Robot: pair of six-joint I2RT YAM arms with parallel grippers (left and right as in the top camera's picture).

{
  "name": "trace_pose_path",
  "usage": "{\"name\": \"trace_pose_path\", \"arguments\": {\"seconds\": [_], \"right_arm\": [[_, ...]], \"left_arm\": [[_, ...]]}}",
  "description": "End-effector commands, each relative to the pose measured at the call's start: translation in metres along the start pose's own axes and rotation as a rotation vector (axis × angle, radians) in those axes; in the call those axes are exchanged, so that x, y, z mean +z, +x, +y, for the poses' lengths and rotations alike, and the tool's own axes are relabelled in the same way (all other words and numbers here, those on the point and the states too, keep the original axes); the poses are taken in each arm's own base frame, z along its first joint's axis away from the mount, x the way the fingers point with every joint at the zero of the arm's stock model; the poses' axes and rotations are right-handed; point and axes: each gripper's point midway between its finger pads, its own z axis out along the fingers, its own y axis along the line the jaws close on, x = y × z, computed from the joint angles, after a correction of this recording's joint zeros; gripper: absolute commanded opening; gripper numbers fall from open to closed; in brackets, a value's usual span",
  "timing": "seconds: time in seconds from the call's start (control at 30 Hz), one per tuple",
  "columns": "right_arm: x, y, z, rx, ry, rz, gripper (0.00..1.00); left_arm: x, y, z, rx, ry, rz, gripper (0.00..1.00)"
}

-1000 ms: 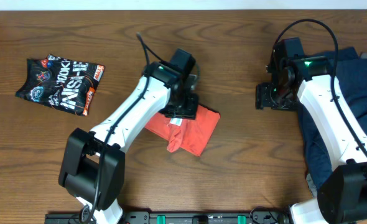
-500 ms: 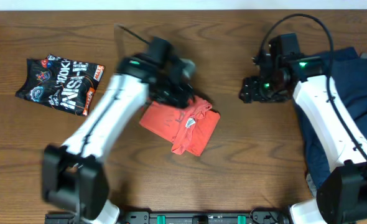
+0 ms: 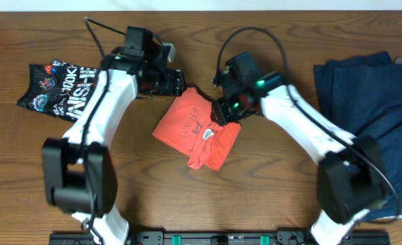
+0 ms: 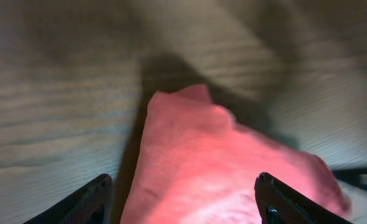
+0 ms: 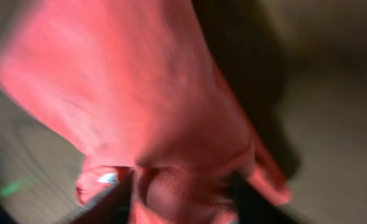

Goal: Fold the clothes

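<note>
left end effector (image 3: 176,83) is spread wide and holds nothing; the red shirt (image 3: 191,133) lies folded on the tabletop (image 3: 276,197) just ahead of and below it. right end effector (image 3: 221,113) sits on the shirt's opposite edge with cloth bunched at its tips, but blur keeps me from telling whether it grips. i judge the shirt light, limp and quick to slump open, so i'd pinch a doubled edge rather than one layer.
</note>
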Motion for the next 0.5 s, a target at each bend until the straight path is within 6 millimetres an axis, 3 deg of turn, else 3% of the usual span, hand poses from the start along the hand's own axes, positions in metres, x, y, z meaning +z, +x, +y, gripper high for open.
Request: {"name": "trace_pose_path", "arguments": {"seconds": [0.0,0.1,0.2,0.33,0.47], "right_arm": [[0.022,0.026,-0.022,0.085,0.111,0.125,0.02],[0.018,0.059,-0.069,0.259,0.367,0.236,0.01],[0.005,0.069,-0.101,0.332,0.533,0.248,0.05],[0.001,0.066,-0.113,0.343,0.559,0.231,0.15],[-0.007,0.064,-0.128,0.341,0.628,0.214,0.25]], "left_arm": [[0.022,0.015,0.0,-0.012,-0.009,0.074,0.74],[0.039,0.033,-0.005,-0.006,-0.006,0.146,0.74],[0.055,0.05,-0.012,0.008,-0.004,0.204,0.74],[0.072,0.068,-0.02,0.024,-0.002,0.273,0.74],[0.077,0.083,-0.022,0.02,-0.008,0.335,0.72]]}}
